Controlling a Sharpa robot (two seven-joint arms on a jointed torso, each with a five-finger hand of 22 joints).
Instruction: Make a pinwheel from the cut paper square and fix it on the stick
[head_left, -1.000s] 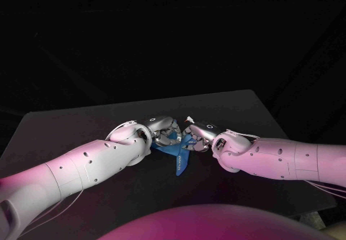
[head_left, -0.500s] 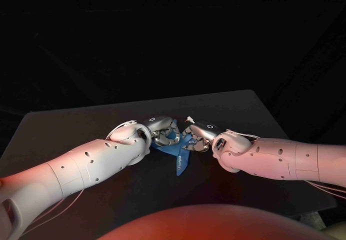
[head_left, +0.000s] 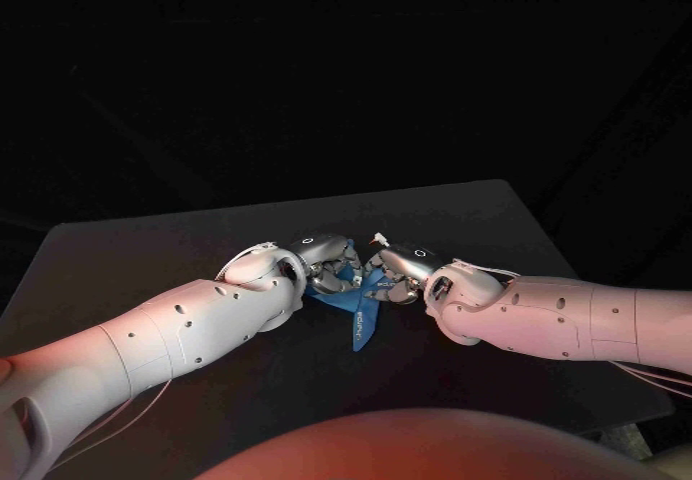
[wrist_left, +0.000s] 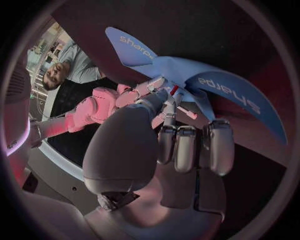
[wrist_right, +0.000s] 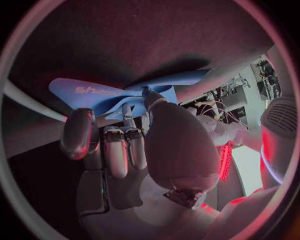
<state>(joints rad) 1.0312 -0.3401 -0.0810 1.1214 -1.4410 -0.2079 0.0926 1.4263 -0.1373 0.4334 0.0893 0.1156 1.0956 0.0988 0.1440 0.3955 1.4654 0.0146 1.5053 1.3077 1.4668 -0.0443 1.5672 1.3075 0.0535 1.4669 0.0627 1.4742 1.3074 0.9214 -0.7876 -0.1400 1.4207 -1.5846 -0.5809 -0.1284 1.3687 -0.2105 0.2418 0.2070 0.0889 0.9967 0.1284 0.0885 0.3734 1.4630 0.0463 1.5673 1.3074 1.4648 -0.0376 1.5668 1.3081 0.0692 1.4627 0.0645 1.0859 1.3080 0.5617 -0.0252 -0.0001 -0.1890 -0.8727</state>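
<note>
**While both hands pinch the hub, the blades stand folded — the fixing is what remains**

Where the two arms meet over the middle of the black table (head_left: 144, 250), the blue paper (head_left: 358, 318) is held between them, seemingly clear of the tabletop, with one pointed blade hanging towards the robot. The left hand (head_left: 310, 262) has its thumb and a finger closed on the paper's centre and its other fingers curled in beneath. The right hand (head_left: 397, 272) comes in from the other side with its thumb tip pressed to the same centre, so both hands are clamped on the paper rather than lying apart.

From the wrist views the blades curve outward from a common middle, so I judge the folding step largely done and the step in hand to be pinning the gathered corners together at the hub. The next move calls for keeping that pinch firm while the centre is brought onto the stick. If either thumb eases, the springy blades will likely flip back flat.

Whether the stick is in the cluster of fingers I cannot tell — the fingertips crowd the hub and hide it. That crowding is the main obstacle: the two hands sit so close that little room is left at the centre. Only a small white piece with a red tip can be made out near them, just beyond the right hand.
</note>
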